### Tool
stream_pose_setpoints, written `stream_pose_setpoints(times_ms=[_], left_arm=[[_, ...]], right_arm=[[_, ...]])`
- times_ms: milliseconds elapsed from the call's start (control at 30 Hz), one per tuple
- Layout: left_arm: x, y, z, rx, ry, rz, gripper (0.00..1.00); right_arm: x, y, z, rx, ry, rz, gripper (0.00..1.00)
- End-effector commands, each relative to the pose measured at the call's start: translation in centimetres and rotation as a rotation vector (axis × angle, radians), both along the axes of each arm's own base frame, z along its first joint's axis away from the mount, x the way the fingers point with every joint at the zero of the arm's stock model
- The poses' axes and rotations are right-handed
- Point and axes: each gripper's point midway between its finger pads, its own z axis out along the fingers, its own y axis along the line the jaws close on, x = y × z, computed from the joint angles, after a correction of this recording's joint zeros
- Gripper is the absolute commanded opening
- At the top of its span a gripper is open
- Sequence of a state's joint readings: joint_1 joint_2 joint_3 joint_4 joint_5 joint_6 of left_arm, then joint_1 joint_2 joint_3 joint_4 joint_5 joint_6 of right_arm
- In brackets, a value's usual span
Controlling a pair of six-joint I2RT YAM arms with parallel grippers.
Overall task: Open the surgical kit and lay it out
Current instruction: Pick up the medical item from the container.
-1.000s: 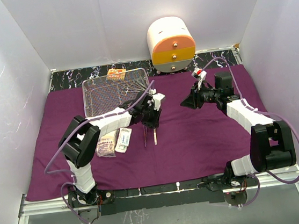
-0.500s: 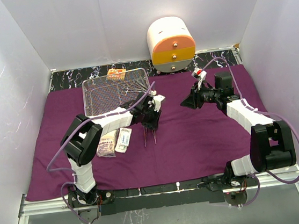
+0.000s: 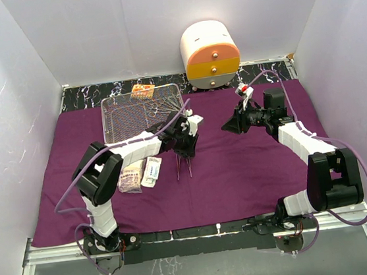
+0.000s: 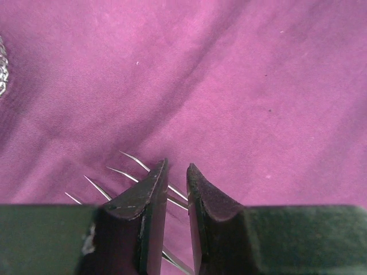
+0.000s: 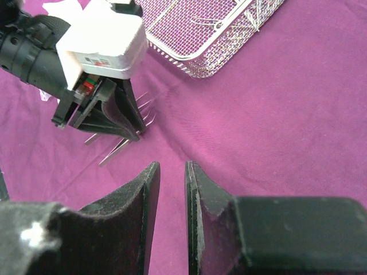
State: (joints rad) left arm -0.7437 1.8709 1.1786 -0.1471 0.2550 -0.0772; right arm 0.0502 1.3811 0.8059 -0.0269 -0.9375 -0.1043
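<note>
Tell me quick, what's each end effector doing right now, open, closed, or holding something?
Left end effector: narrowly open over the tweezers on the purple cloth, gripping nothing.
Right end effector: narrowly open, empty, above the cloth.

- Over the last second, hardly changed in position: left end effector (image 3: 186,152), now just above the upper ends of the tweezers (image 3: 183,167).
- About the same: the length of tweezers showing below the left end effector in the top view.
- Shifted slightly: the slack loop of purple cable (image 3: 67,197) beside the left arm's base, bulging a touch differently than half a second ago.
</note>
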Motion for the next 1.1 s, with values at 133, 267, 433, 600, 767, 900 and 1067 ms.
stream_pose_setpoints(times_ms=[133,267,433,600,767,900,1067], left_arm=[[2.6,0.1,7.9,-0.029,-0.212,-0.018,0.2],[4.7,2.4,9.7,0.047,-0.317,0.06,0.2],[4.6,4.8,10.6,0.114,-0.349,-0.01,0.23],[1.8,7.0,9.5,0.175,-0.315,-0.198,0.28],[-1.6,8.9,6.2,0.225,-0.264,-0.383,0.29],[-3.8,9.3,3.4,0.21,-0.197,-0.454,0.3],[-4.8,8.5,1.8,0.197,-0.167,-0.488,0.3]], right_arm=[[1.1,-0.7,2.1,-0.042,-0.105,-0.031,0.23],[1.9,-1.7,2.9,-0.098,-0.145,-0.086,0.23],[2.1,-2.0,3.7,-0.124,-0.168,-0.095,0.23],[2.1,-2.2,3.3,-0.136,-0.168,-0.095,0.24],[2.2,-2.1,3.1,-0.136,-0.163,-0.092,0.24],[2.1,-2.1,3.0,-0.14,-0.163,-0.092,0.24],[2.1,-2.2,2.8,-0.143,-0.159,-0.093,0.24]])
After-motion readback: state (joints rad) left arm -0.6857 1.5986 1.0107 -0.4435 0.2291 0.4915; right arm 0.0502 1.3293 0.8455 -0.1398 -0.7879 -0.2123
